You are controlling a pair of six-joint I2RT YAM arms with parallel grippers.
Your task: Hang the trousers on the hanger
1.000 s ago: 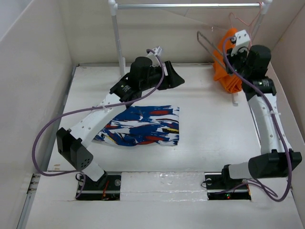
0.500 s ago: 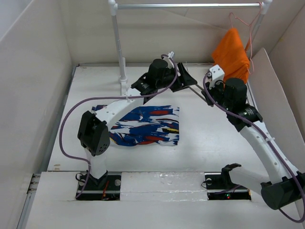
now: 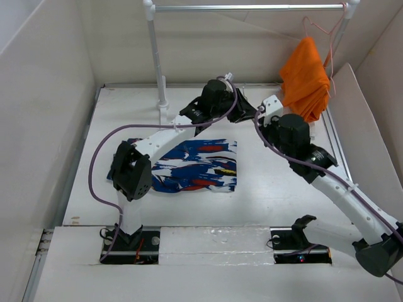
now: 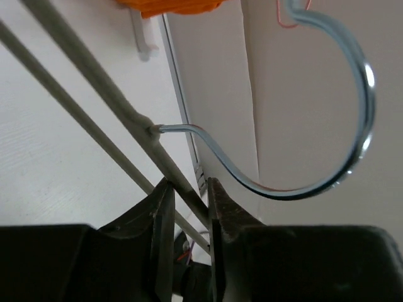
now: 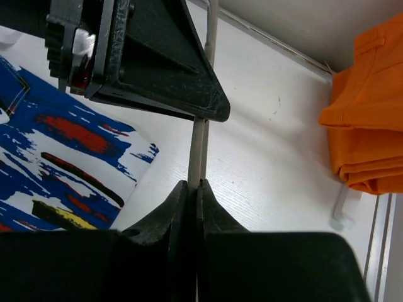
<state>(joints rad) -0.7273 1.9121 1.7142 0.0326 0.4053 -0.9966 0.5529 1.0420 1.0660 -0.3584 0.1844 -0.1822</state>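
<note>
**Fig. 1. Right gripper clamped on the hanger, left gripper closing on it; trousers flat on the table**

On my top view, the 2 arms meet above the far right part of the table (image 3: pixel 277 182). My left wrist view shows the left gripper (image 4: pixel 189 192) closing on 1 grey bar of the hanger (image 4: pixel 89 63). Its fingers sit just below the joint where the silver hook (image 4: pixel 366 94) leaves the bar. That bar runs up and to the left out of the fingers, with a 2nd, thinner bar beside it.

My right wrist view shows the right gripper (image 5: pixel 192 189) pinched tight on another stretch of hanger bar. This stretch rises from the fingertips and passes behind the black body of the left gripper just above. The hanger is thus held by the right gripper, with the left about to grip it.

The trousers (image 3: pixel 189 165) lie spread flat as a rough rectangle near the middle of the table. They are partly under the left arm, apart from the hanger, and neither gripper touches them.

An orange garment (image 3: pixel 305 75) hangs at the right end of the rail (image 3: pixel 245 7).
</note>
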